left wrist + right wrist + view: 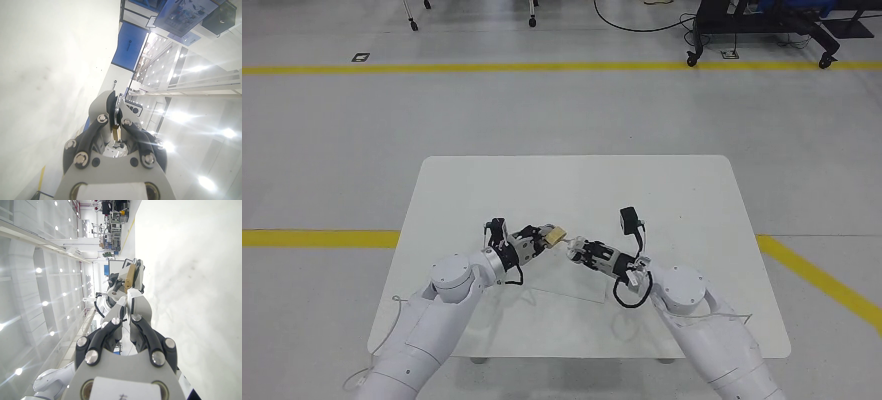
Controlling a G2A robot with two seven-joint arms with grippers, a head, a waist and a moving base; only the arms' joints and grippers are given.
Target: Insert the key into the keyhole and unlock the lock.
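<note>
A brass padlock (555, 236) is held above the middle of the white table (682, 190) by my left gripper (545, 235), which is shut on it. In the left wrist view the lock's brass body (116, 133) and silver shackle (118, 103) sit between the closed fingers (111, 102). My right gripper (576, 248) faces it from the right, shut on the key (127, 306), a thin metal edge between its fingers. In the right wrist view the fingertips (134, 294) meet the bottom end of the padlock (130, 276). The key's tip is hidden there.
Both arms meet over the table's middle, with bare tabletop all around them. A small black part of the right arm (629, 218) stands just behind the right gripper. Yellow floor lines (542, 68) and wheeled stands lie beyond the table.
</note>
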